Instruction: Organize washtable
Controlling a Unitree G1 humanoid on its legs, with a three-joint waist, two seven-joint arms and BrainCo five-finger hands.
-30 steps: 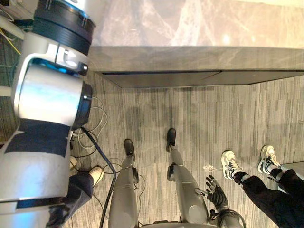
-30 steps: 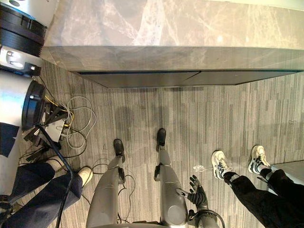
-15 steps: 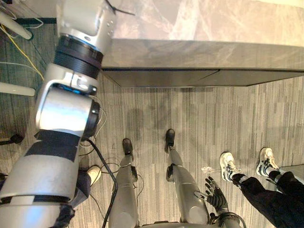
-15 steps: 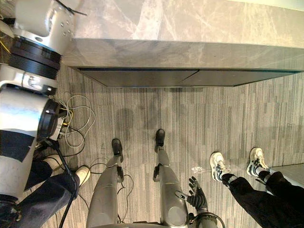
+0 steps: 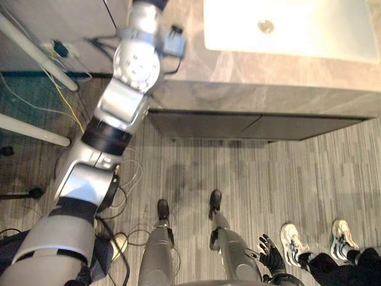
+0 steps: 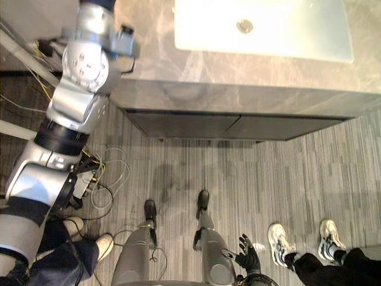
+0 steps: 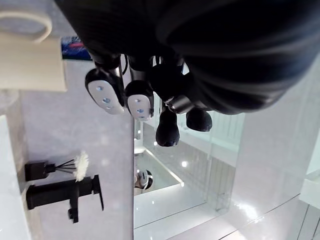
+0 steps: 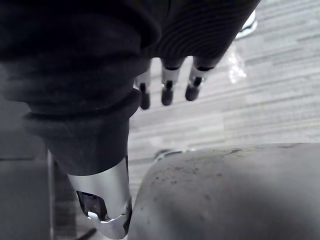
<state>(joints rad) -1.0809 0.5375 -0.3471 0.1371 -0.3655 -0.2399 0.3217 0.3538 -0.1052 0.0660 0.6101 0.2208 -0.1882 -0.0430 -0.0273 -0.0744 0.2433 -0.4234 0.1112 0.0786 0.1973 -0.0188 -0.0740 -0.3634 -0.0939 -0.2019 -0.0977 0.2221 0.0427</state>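
The washtable is a grey marble counter with a white sink basin set into it and a drain in the middle. My left arm stretches up over the counter's left end. In the left wrist view my left hand is nearly closed and most likely holds something. Beyond it stand a cream cup-like object, a black faucet and a small black vase with a white flower before a mirror. My right hand hangs low, open and empty, over the floor.
Dark cabinet fronts run under the counter. A person's white shoes stand at the lower right, and another person's leg and shoe at the lower left. White poles and loose wires lie left.
The camera has tipped up, bringing the sink into view. My left arm has stretched up and away over the counter's left end. The right hand stays low.
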